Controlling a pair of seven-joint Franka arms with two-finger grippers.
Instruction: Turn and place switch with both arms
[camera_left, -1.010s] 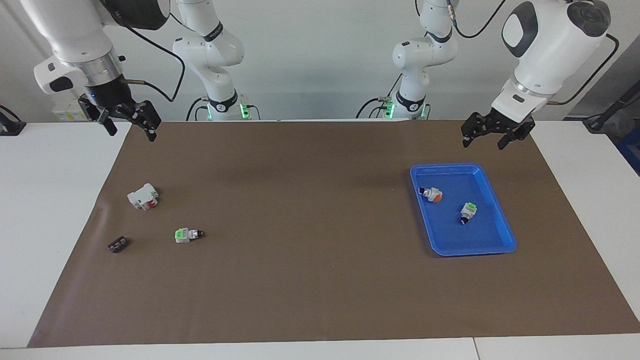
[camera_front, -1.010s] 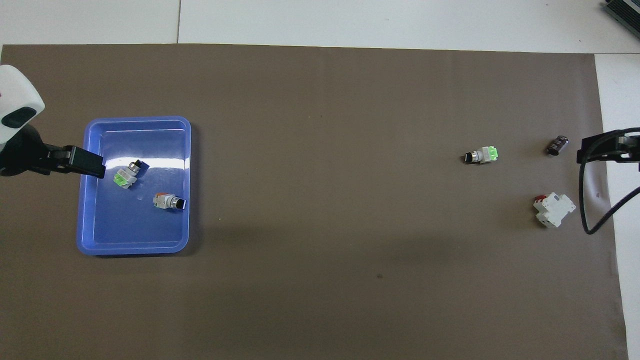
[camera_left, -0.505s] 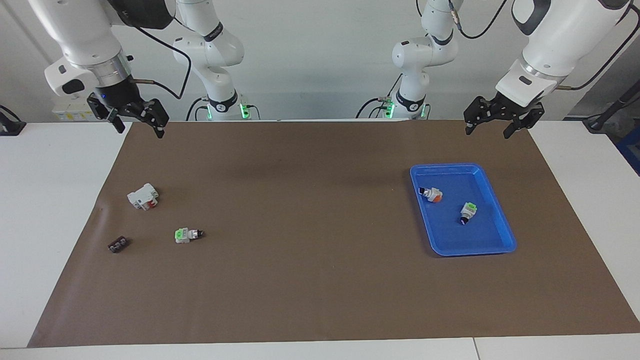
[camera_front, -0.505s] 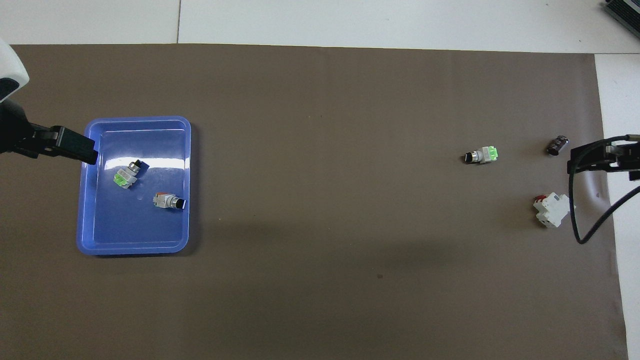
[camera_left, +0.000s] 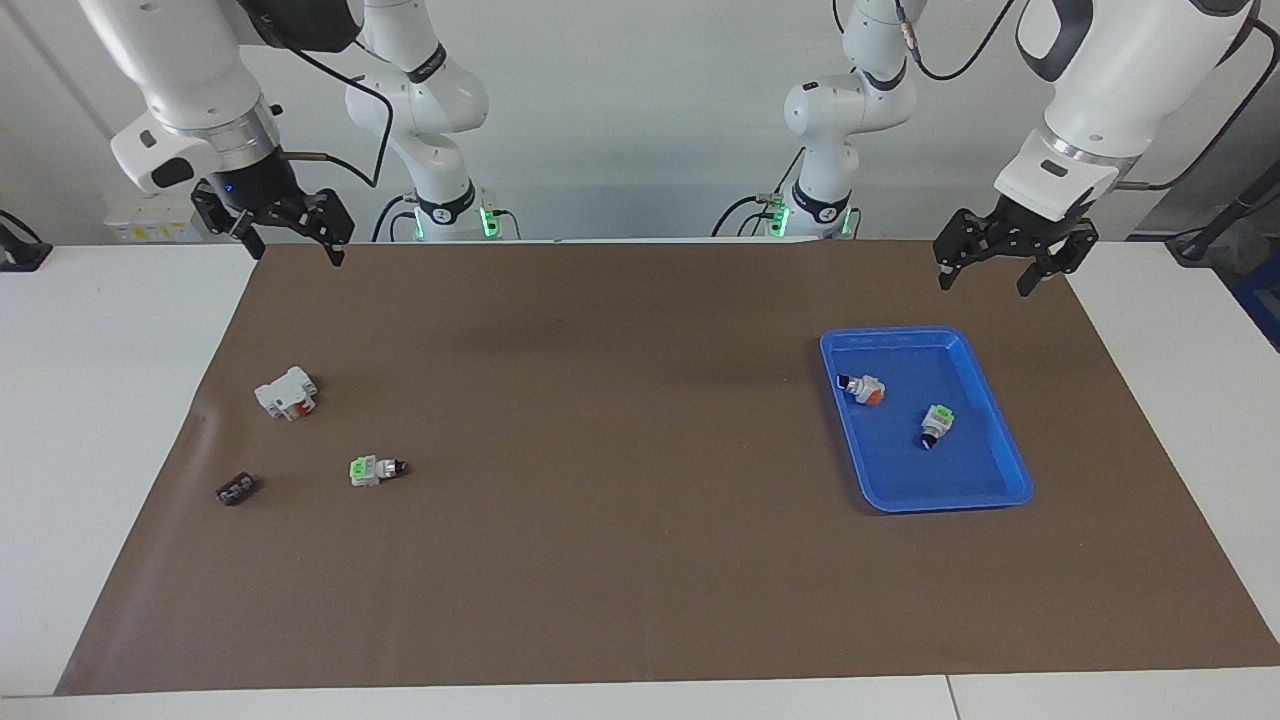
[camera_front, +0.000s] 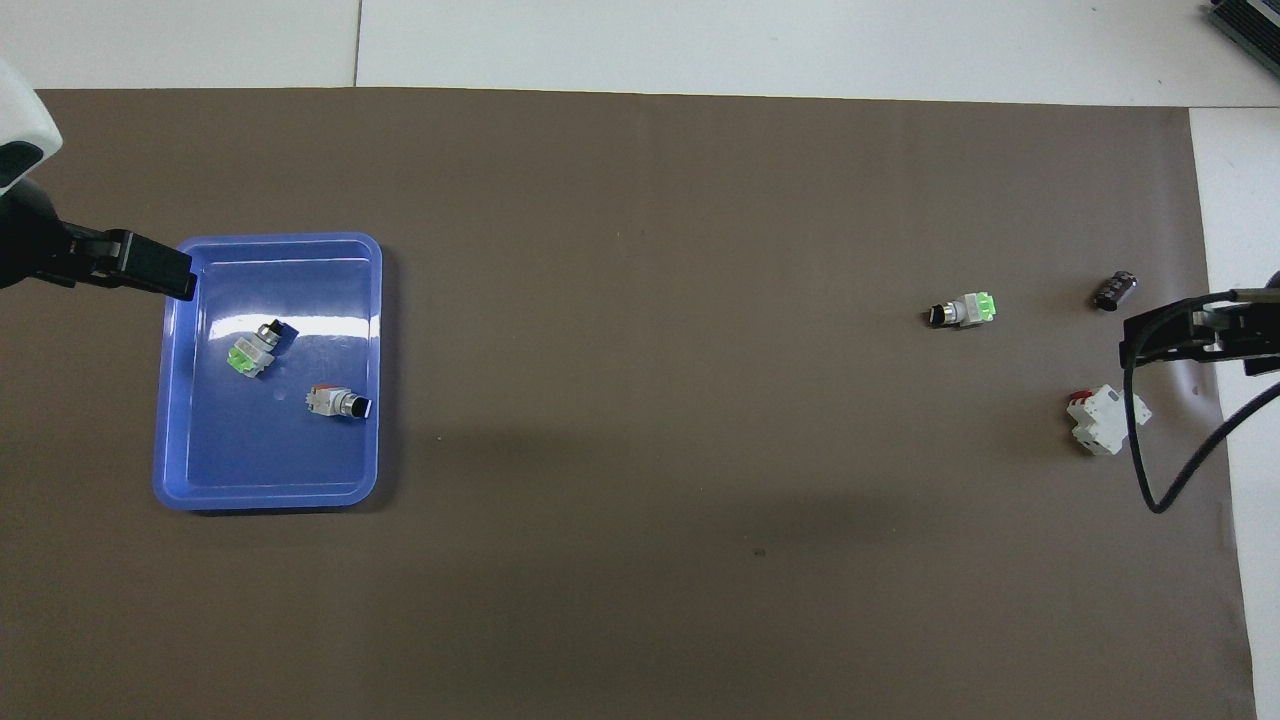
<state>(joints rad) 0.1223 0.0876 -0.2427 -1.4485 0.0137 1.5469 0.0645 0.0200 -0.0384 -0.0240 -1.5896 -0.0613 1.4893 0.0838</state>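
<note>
One switch (camera_left: 375, 469) (camera_front: 962, 311), white-grey with a green tab and a dark knob end, lies on its side on the brown mat (camera_left: 600, 420) toward the right arm's end. Two more switches rest in the blue tray (camera_left: 890, 333) (camera_front: 280, 240): a green-tabbed one (camera_left: 936, 424) (camera_front: 252, 350) and an orange-faced one (camera_left: 862, 388) (camera_front: 338, 402). My right gripper (camera_left: 292, 250) hangs open, high over the mat's edge at its own end, holding nothing. My left gripper (camera_left: 983, 283) hangs open and empty in the air by the tray's corner.
A bigger white block with a red part (camera_left: 286, 392) (camera_front: 1105, 420) and a small black strip (camera_left: 235, 489) (camera_front: 1115, 290) lie on the mat near the loose switch. White tabletop borders the mat on three sides.
My left gripper has risen a little and both have drifted slightly, still open. The switches, tray, white block and black strip have not moved.
</note>
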